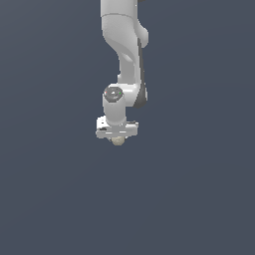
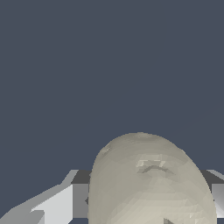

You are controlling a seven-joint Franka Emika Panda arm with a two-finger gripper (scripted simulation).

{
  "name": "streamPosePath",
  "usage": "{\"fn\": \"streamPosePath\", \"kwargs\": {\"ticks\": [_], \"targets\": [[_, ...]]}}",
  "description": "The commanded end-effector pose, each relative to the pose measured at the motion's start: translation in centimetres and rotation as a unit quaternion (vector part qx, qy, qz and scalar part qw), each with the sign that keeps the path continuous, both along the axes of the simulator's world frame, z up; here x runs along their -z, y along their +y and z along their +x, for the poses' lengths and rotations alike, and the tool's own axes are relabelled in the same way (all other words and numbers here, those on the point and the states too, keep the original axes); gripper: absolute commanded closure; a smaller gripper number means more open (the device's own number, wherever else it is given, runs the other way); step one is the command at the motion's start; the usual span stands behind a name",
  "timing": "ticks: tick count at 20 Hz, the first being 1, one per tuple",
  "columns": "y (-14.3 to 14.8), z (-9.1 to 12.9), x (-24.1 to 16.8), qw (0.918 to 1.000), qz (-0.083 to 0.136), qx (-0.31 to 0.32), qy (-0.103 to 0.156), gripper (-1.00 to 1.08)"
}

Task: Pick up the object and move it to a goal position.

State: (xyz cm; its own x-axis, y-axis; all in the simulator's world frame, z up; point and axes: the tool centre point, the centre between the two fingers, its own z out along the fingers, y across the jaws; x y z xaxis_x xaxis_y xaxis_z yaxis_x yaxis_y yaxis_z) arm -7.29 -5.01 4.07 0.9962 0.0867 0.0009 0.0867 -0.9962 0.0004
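Cream-beige rough-surfaced ball [image 1: 118, 141] sits directly under the white gripper [image 1: 117, 138], tucked between the jaws; wrist view shows it filling the gap, grey fingers [image 2: 57, 203] on both sides. Can't tell if jaws are clamped on it or just straddling it. White Panda arm [image 1: 124, 45] hangs vertical, presumably for a top-down grasp. No goal marker visible on the grey-blue ground [image 1: 199, 199].

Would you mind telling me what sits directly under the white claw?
A cream-beige ball peeks out beneath the claw. Its upper part is covered by the claw body, and the grip contact isn't visible.
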Motion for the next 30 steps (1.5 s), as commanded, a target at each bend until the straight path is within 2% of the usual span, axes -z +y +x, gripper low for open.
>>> {"fn": "streamPosePath", "kwargs": {"ticks": [1,7,14,30], "targets": [[0.0,0.0,0.0,1.0000,0.000,0.000,0.000,1.08],[0.4,0.4,-0.8,1.0000,0.000,0.000,0.000,1.08],[1.7,2.1,-4.0,1.0000,0.000,0.000,0.000,1.08],[7.0,9.1,-17.1,1.0000,0.000,0.000,0.000,1.08]]}}
